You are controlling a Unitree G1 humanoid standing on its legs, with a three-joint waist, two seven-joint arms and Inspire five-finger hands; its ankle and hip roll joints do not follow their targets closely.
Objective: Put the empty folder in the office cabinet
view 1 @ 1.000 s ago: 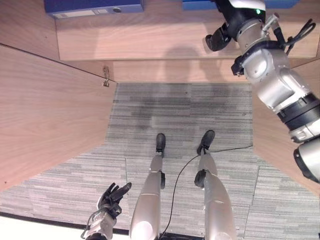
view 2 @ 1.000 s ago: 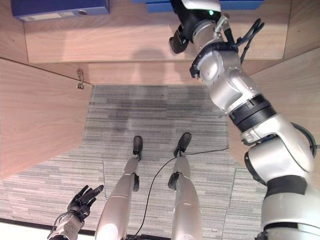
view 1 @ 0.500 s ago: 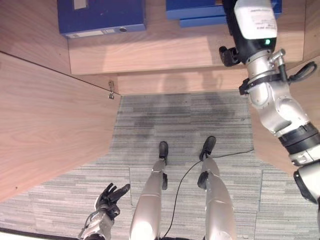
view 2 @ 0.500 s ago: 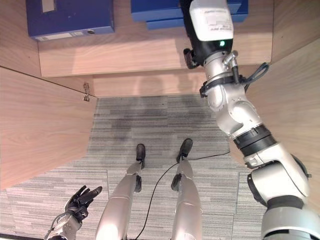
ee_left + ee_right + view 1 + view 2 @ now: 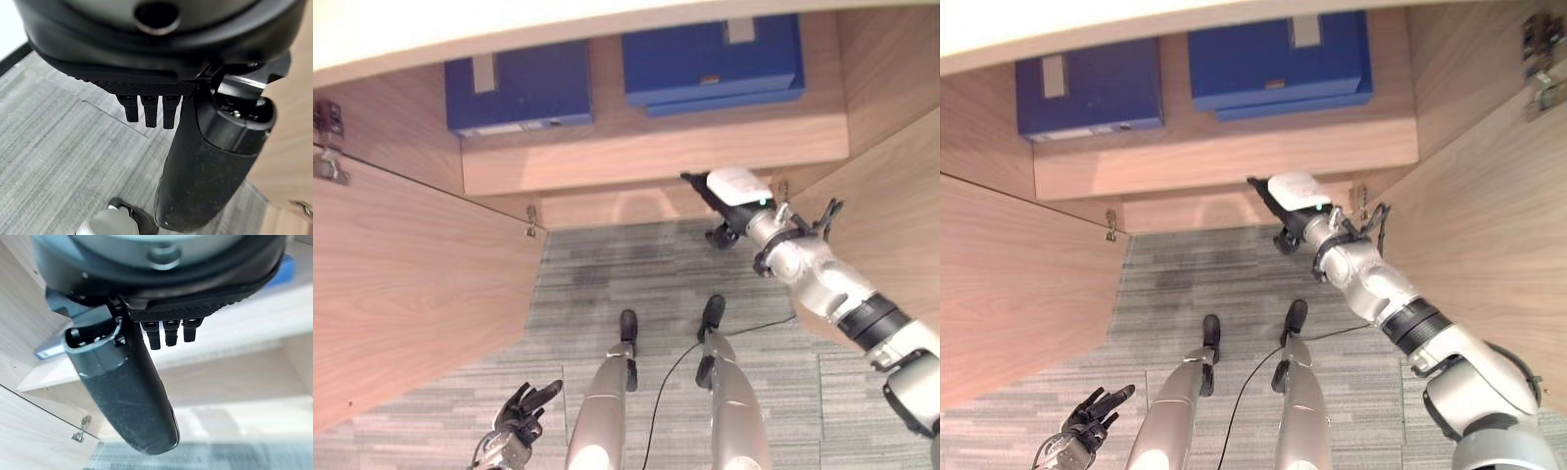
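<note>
On the cabinet shelf [image 5: 656,157] lie blue folders: one at the left [image 5: 519,86] and a stack of two at the right [image 5: 710,61]. My right hand [image 5: 729,188] hovers in front of the shelf's edge, below the right stack, touching nothing. Its fingers are straight and it is open and empty; in the right wrist view its thumb [image 5: 127,391] sticks out past the left folder's spine [image 5: 51,351]. My left hand [image 5: 524,411] hangs low over the carpet, open and empty, with its fingers [image 5: 149,110] straight.
The cabinet's left door [image 5: 411,284] and right door [image 5: 891,196] both stand open, flanking the opening. A hinge [image 5: 530,220] sits at the left wall. The cabinet's pale wooden top [image 5: 509,20] runs above. Grey carpet [image 5: 636,264] lies below.
The view has tilted up, showing more of the shelf. My right hand has drawn back from the right folder stack and dropped below the shelf edge. The left hand stays as it was.
</note>
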